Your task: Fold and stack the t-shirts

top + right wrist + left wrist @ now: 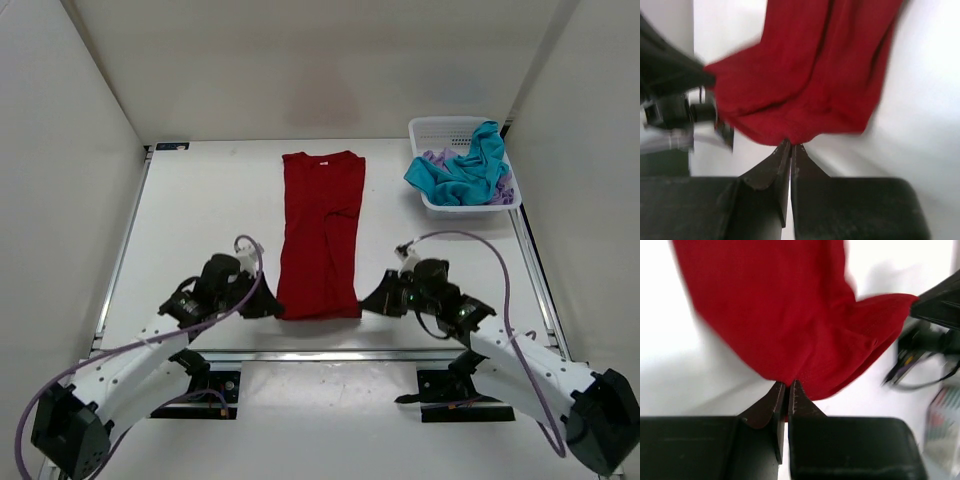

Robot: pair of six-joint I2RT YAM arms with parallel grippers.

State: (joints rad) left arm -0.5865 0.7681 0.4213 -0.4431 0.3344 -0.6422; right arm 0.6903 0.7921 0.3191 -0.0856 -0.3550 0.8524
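The red t-shirt lies in the middle of the surface as a narrow lengthwise strip, collar at the far end and hem at the near end. The left hand is clenched on the near-left hem corner and the right hand on the near-right one. In each wrist view the cloth gathers to a point at the closed fingertips.

The step in hand looks like the crosswise fold, carrying the hem up towards the collar. To do it well, both hands should rise together and level, so the hem stays straight and taut between them. They should lift only high enough for the near part to clear the layer beneath, travel away from the bases at one pace, and lay the hem square on the far part before letting go. A lag on either side would skew the fold. A hard pull could drag the whole strip, or slip a thin pinch.

How many layers each pinch holds is hidden by the fingers. Both wrist views are blurred, so the hem edge is hard to trace.

The teal t-shirt is heaped in the basket at the far right and covers most of the lavender t-shirt.
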